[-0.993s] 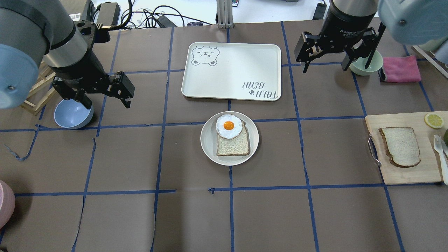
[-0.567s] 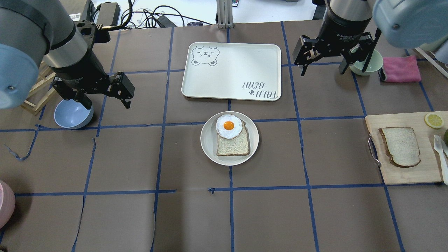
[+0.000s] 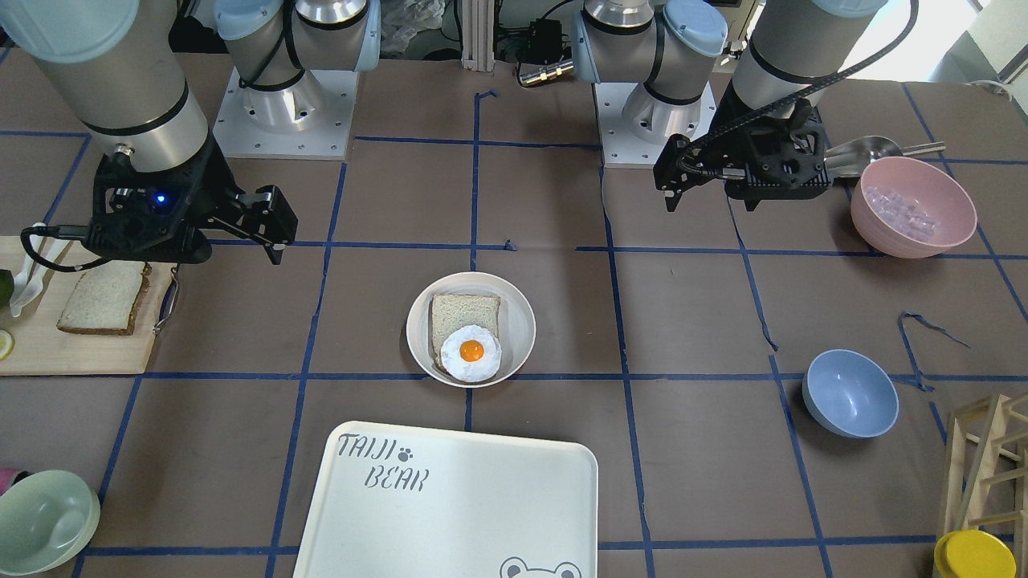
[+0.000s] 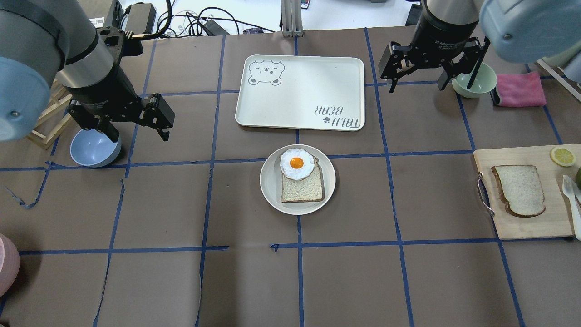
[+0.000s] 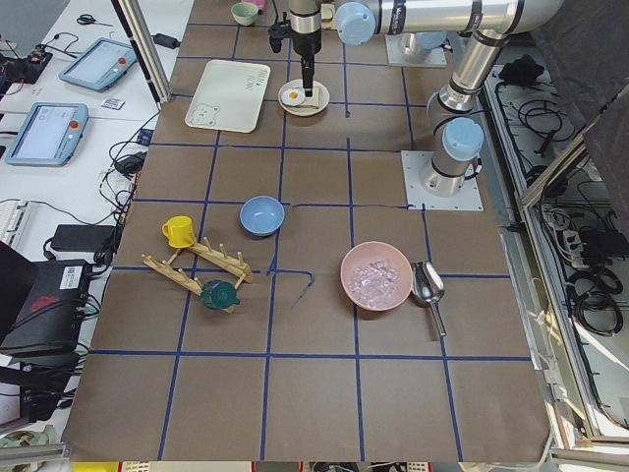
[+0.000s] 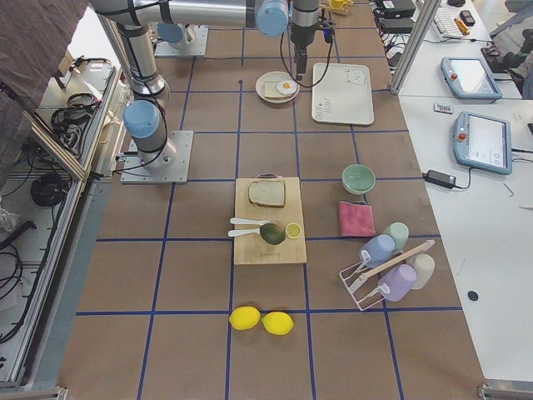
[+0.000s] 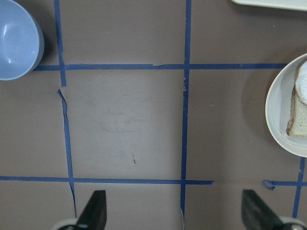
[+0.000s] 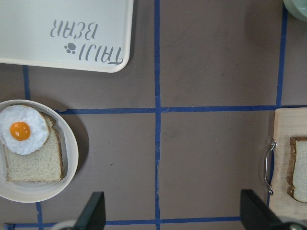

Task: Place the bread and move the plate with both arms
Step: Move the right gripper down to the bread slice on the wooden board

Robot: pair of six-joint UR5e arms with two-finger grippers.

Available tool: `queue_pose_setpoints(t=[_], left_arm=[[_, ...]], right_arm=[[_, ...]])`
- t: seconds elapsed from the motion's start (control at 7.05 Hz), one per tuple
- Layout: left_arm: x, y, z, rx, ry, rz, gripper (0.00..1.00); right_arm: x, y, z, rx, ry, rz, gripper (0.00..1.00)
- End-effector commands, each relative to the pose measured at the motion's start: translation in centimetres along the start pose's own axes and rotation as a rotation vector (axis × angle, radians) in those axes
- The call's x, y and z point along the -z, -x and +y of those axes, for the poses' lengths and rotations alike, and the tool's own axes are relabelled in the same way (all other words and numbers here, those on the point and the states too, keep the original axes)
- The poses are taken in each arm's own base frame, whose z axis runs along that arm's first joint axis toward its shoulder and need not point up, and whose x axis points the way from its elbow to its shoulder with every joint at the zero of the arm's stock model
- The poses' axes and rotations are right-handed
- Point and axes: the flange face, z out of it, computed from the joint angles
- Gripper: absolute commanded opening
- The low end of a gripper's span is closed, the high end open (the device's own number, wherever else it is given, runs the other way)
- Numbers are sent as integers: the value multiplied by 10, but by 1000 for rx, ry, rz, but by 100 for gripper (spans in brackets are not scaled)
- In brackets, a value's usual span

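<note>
The bread (image 4: 519,190) lies on a wooden cutting board (image 4: 531,222) at the right; it also shows in the front view (image 3: 100,299) and at the right wrist view's edge (image 8: 300,167). The cream plate (image 4: 270,181) sits mid-table and holds a squarer slice with a fried egg (image 4: 296,163). My right gripper (image 4: 430,86) is open and empty, high above the table between the plate and the cutting board. My left gripper (image 4: 138,134) is open and empty, left of the plate. The plate's edge shows in the left wrist view (image 7: 278,110).
A white "TAIJI BEAR" tray (image 4: 299,93) lies behind the plate. A blue bowl (image 4: 94,147) sits at the left, and a green bowl (image 4: 474,81) and pink cloth (image 4: 519,89) sit at the far right. A lemon slice (image 4: 563,156) is on the board. A pink bowl (image 3: 911,207) stands near my left arm.
My right gripper has drifted slightly away from me, toward the table's far edge, still open. The left arm, bread and plate have not moved.
</note>
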Motion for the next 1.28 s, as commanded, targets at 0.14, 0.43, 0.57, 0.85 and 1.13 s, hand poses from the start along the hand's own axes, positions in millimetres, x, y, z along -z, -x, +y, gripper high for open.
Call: queue_pose_setpoints(t=[0.14, 0.43, 0.57, 0.85, 1.13], left_arm=[[0, 1, 0, 2, 0, -1, 100], [0, 0, 0, 0, 1, 0, 100], [0, 0, 0, 0, 1, -1, 100], [-1, 0, 1, 0, 4, 1, 100], [-1, 0, 0, 0, 3, -1, 100]], right_arm=[[-89, -96, 12, -143, 174, 112, 98], [-138, -137, 16, -135, 95, 153, 97], [-165, -154, 27, -124, 61, 206, 96], [-211, -181, 53, -59, 27, 221, 84], [-236, -190, 55, -36, 81, 204, 70]])
